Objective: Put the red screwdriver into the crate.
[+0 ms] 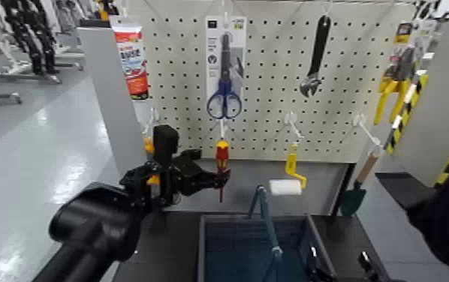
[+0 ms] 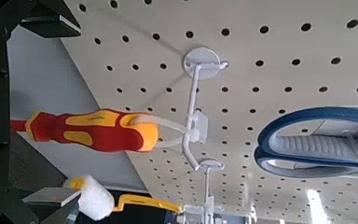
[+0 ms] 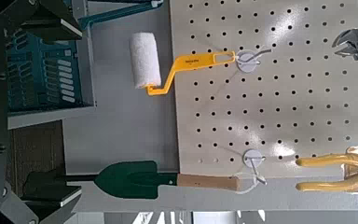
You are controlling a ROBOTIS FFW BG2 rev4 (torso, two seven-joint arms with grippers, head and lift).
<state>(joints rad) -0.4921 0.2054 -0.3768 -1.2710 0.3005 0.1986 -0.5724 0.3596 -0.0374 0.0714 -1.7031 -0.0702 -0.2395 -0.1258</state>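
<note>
The red screwdriver (image 1: 221,159) hangs on a pegboard hook, shaft down, above and behind the crate (image 1: 220,251). My left gripper (image 1: 218,178) reaches in from the left at the level of the shaft. In the left wrist view the red and yellow handle (image 2: 93,131) lies between the spread fingers of the left gripper (image 2: 61,110), still on its white hook, and I see no contact. The dark blue-grey crate stands low in the middle with its swing handle (image 1: 266,217) raised. My right gripper (image 3: 54,105) is open and empty, low by the crate's right side (image 3: 37,79).
On the pegboard (image 1: 272,90) hang blue-handled scissors (image 1: 224,94), a black wrench (image 1: 315,56), a yellow-handled paint roller (image 1: 287,180) and a green trowel (image 1: 355,196). A grey pillar (image 1: 115,97) stands left of the board. Yellow pliers (image 3: 340,173) hang far right.
</note>
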